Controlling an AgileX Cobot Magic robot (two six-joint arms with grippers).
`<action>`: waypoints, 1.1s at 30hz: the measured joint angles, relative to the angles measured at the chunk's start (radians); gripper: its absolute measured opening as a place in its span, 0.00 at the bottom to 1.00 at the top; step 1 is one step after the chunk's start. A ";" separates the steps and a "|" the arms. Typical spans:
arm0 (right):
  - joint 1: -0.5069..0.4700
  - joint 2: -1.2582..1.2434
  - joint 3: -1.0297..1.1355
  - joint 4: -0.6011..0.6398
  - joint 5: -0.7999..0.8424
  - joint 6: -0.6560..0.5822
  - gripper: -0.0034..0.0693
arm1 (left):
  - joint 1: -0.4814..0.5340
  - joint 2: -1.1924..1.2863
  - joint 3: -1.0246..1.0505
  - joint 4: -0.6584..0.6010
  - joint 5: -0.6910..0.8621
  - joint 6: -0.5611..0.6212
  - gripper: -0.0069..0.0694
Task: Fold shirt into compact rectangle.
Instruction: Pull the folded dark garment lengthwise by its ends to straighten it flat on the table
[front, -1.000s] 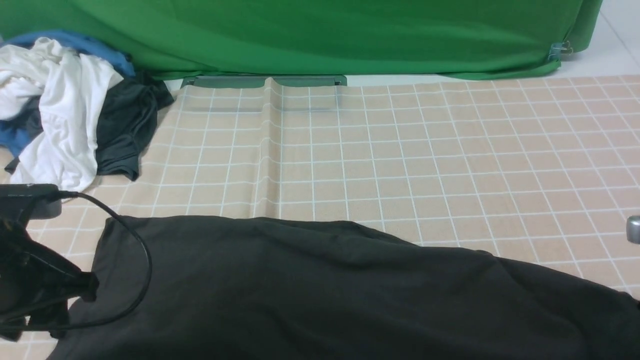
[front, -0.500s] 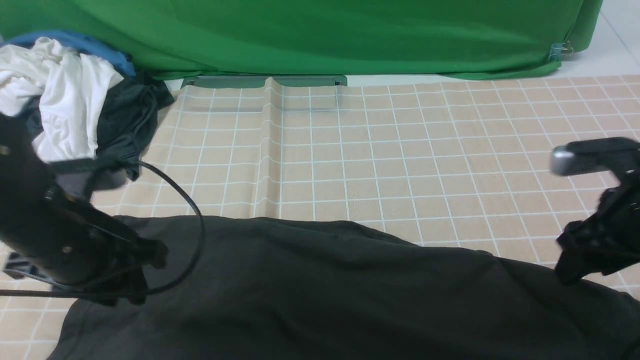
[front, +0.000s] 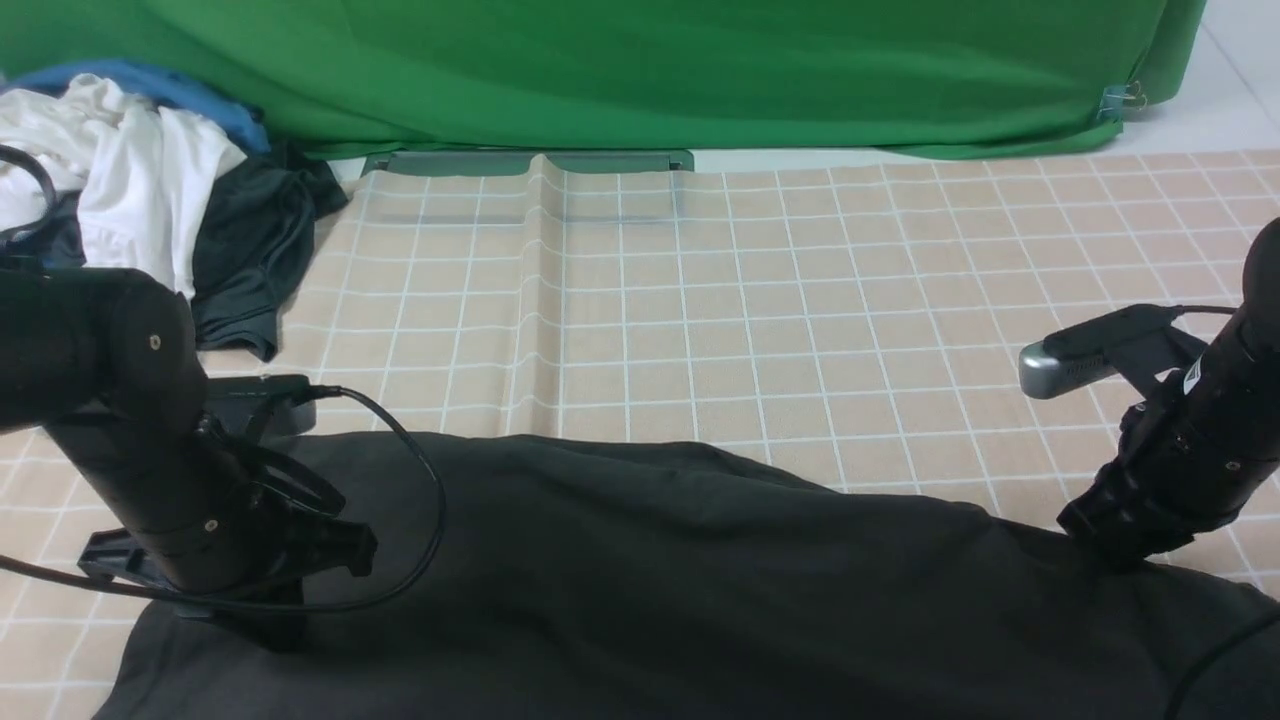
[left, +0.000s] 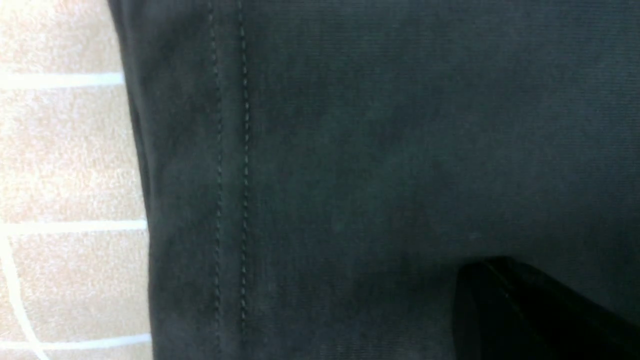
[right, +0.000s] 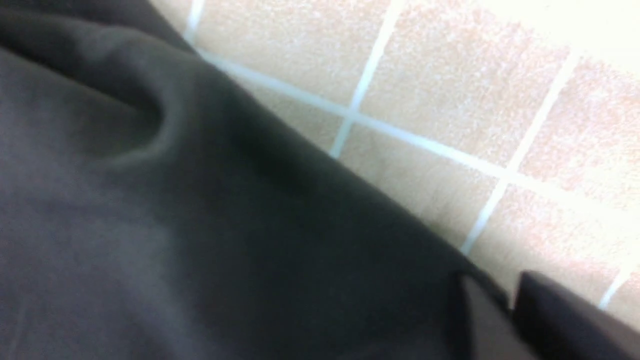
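A: What is shown, and where is the shirt?

B: The shirt, large and black, is spread across the near part of the bench, whose top is beige with a white grid. The left hand is set down on the shirt near its left edge. The right hand is set at the shirt's far edge, on the right. A heap of garments is seen at the far left corner, well apart from the shirt.

A: Can it be told whether the hands are closed?

B: The left hand is closed; it cannot be told for the right. In the left wrist view only one dark finger is seen, well to the right of the double-stitched hem. In the right wrist view one dark finger is seen at the cloth's border, blurred.

A: What could go wrong from here?

B: Several risks are judged likely.
- If only the top layer is pinched, the layers may be parted on lifting and the fold spoiled.
- If the bench's covering is caught along with the shirt, it may be dragged.
- The cloth is rumpled near the right hand, so a slanted fold may be produced unless both sides are raised evenly.
- The left arm's cable is looped above the shirt and might be snagged in it.
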 joint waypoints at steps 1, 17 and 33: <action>0.000 0.000 0.000 -0.004 0.000 0.000 0.12 | 0.000 0.000 0.000 0.000 -0.001 0.000 0.11; 0.000 0.000 -0.110 -0.148 0.152 0.110 0.10 | 0.000 0.000 0.000 0.000 0.002 0.004 0.12; -0.020 0.000 -0.114 -0.262 0.064 0.303 0.33 | 0.000 0.000 -0.012 0.000 -0.014 0.004 0.12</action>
